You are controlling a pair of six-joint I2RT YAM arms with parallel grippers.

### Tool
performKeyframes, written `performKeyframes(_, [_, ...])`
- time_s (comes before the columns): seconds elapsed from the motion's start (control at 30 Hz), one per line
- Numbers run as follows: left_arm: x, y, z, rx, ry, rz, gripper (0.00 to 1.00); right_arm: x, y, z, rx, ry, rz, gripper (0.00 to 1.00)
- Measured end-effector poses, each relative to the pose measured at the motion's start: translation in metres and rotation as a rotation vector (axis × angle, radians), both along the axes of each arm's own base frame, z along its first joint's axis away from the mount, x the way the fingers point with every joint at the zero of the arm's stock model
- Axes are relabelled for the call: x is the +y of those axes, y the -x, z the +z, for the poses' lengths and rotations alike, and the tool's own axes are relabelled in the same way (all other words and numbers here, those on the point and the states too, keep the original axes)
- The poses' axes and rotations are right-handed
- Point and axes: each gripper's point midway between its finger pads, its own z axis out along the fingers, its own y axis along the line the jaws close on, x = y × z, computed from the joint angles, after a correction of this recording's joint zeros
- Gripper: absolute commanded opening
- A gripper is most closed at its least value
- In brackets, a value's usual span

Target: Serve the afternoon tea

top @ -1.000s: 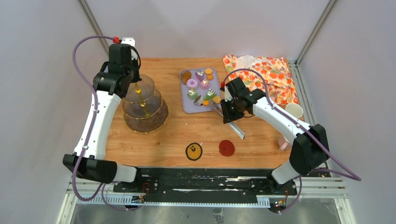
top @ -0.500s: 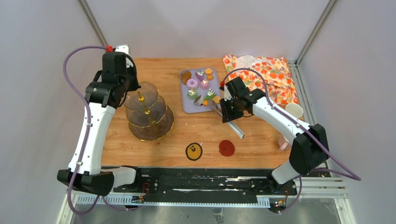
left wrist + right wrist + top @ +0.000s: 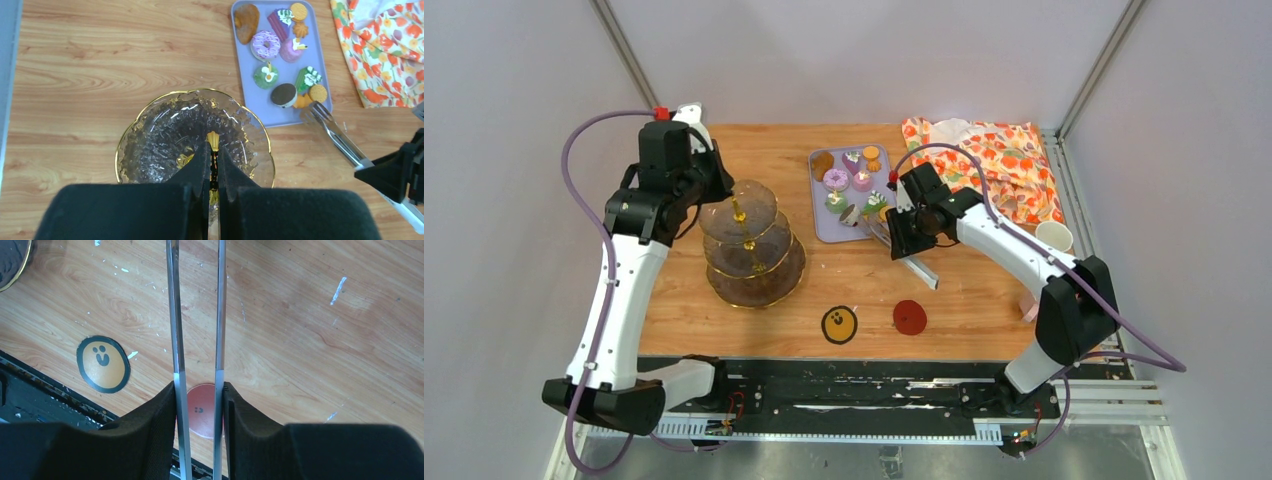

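Left pincer (image 3: 213,155) now clamped on the handle (image 3: 213,139), stand (image 3: 764,285) dragged right toward mid-surface (image 3: 864,280), nearer the tray (image 3: 822,230) of pastries (image 3: 836,179); right pincer (image 3: 199,390) grips tongs (image 3: 173,315) by the tray, so loading looks next.

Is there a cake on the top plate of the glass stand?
No, the top plate of the glass stand is bare, and the pastries lie on the lilac tray.
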Motion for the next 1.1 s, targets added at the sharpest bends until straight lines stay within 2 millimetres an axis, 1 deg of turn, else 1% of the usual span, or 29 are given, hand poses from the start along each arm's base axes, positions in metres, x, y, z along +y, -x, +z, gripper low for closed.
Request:
performKeyframes(0.17, [-0.006, 0.003, 0.0, -0.009, 0.027, -0.025, 0.0, 0.003, 0.0, -0.006, 0.01, 0.006, 0.003, 0.37])
performKeyframes(0.27, [-0.007, 0.0, 0.001, -0.018, 0.031, -0.025, 0.0, -0.001, -0.002, -0.011, 0.006, 0.037, -0.005, 0.38])
performKeyframes(0.3, [-0.007, 0.0, 0.001, -0.02, 0.032, -0.024, 0.02, -0.003, -0.003, -0.012, 0.004, 0.05, -0.008, 0.38])
performKeyframes(0.33, [-0.007, 0.0, 0.001, -0.025, 0.034, -0.023, 0.09, -0.006, -0.004, -0.014, 0.0, 0.066, -0.011, 0.38])
performKeyframes(0.4, [-0.007, 0.0, 0.001, -0.029, 0.037, -0.023, 0.28, -0.01, -0.006, -0.017, -0.006, 0.092, -0.013, 0.38])
performKeyframes(0.43, [-0.007, 0.0, 0.001, -0.03, 0.037, -0.024, 0.36, -0.011, -0.007, -0.019, -0.008, 0.103, -0.013, 0.38])
performKeyframes(0.5, [-0.008, 0.001, 0.001, -0.029, 0.039, -0.025, 0.43, -0.014, -0.009, -0.023, -0.007, 0.126, -0.013, 0.38])
performKeyframes(0.57, [-0.008, 0.001, 0.001, -0.028, 0.042, -0.025, 0.46, -0.015, -0.011, -0.026, -0.005, 0.141, -0.01, 0.38])
performKeyframes(0.6, [-0.008, 0.001, 0.001, -0.029, 0.041, -0.024, 0.5, -0.014, -0.013, -0.026, -0.007, 0.146, -0.008, 0.38])
performKeyframes(0.67, [-0.008, 0.001, 0.002, -0.031, 0.042, -0.025, 0.57, -0.013, -0.017, -0.025, -0.015, 0.15, -0.007, 0.38])
performKeyframes(0.8, [-0.008, 0.002, 0.007, -0.046, 0.043, -0.025, 0.67, -0.011, -0.023, -0.019, -0.036, 0.146, -0.008, 0.39])
performKeyframes(0.97, [-0.006, 0.009, 0.026, -0.1, 0.05, -0.023, 0.69, -0.009, -0.027, -0.015, -0.049, 0.141, -0.009, 0.39])
performKeyframes(1.1, [-0.005, 0.016, 0.039, -0.139, 0.056, -0.024, 0.69, -0.004, -0.036, -0.015, -0.056, 0.145, -0.004, 0.38])
